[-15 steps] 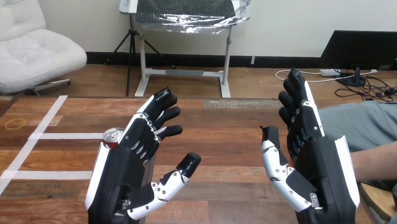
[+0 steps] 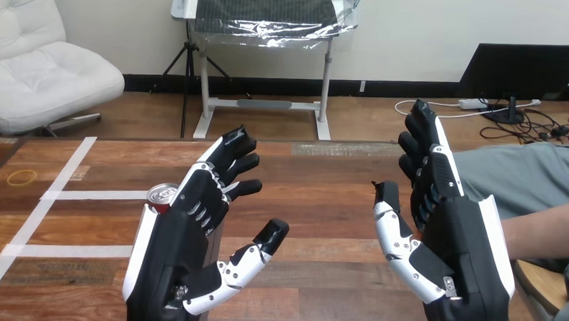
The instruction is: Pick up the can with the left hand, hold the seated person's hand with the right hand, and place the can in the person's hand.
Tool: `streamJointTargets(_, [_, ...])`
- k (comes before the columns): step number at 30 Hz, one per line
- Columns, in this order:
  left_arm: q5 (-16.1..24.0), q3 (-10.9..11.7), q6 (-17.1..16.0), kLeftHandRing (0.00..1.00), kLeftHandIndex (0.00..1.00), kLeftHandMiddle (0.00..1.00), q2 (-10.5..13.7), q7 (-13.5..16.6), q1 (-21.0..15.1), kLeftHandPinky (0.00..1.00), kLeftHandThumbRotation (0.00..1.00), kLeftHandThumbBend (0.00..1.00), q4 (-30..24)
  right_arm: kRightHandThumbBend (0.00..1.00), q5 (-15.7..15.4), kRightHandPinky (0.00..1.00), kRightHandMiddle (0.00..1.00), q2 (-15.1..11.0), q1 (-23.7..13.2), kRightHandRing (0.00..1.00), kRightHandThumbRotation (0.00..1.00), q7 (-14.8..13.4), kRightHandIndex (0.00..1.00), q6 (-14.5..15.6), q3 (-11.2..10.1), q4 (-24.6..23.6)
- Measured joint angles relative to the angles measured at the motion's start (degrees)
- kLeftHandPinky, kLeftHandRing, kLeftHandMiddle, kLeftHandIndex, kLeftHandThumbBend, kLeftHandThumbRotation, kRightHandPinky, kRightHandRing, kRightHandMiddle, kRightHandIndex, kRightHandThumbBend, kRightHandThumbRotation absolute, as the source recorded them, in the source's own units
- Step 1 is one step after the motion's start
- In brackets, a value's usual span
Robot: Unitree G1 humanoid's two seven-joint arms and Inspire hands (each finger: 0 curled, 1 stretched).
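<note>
head view: can [image 2: 162, 195] behind left hand [image 2: 173, 248]

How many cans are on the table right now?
1. The can stands on the left part of the table, just behind the left hand, which covers most of it; another could be hidden behind that hand.

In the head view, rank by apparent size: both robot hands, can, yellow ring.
Largest: left robot hand and right robot hand, alike.
Then can, partly hidden, then yellow ring.
</note>
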Motion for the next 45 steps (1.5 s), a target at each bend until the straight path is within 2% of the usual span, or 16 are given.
streamJointTargets(45, [0.2, -0.2, 0.0, 0.83, 0.87, 0.87, 0.0, 0.3, 0.0, 0.74, 0.00, 0.59, 0.0, 0.00, 0.1, 1.00, 1.00, 0.0, 0.0, 1.00, 0.00, 0.4, 1.00, 0.3, -0.2, 0.0])
